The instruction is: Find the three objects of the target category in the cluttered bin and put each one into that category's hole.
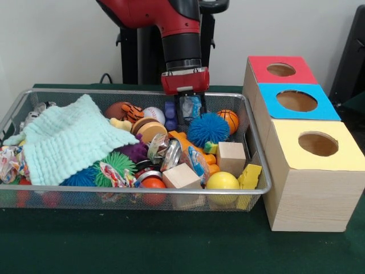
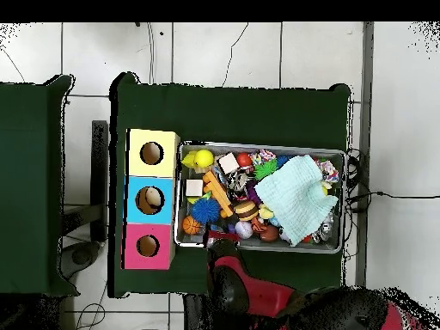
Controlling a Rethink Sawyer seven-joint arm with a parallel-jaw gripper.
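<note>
At upper centre of the front view, the pincer (image 1: 190, 108) grips a crinkly clear blue-printed plastic wrapper (image 1: 192, 107) over the silver wire-mesh basket (image 1: 142, 197); the red-topped box's round hole (image 1: 280, 69) sits upper right.

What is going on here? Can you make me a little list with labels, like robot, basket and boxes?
robot: gripper down in the far part of the wire basket, fingers around a clear wrapper with blue print
basket: toys, balls, wooden blocks, a mint-green cloth
boxes: red-topped box, then blue, then yellow, beside the basket
red box's hole: looks empty
</note>
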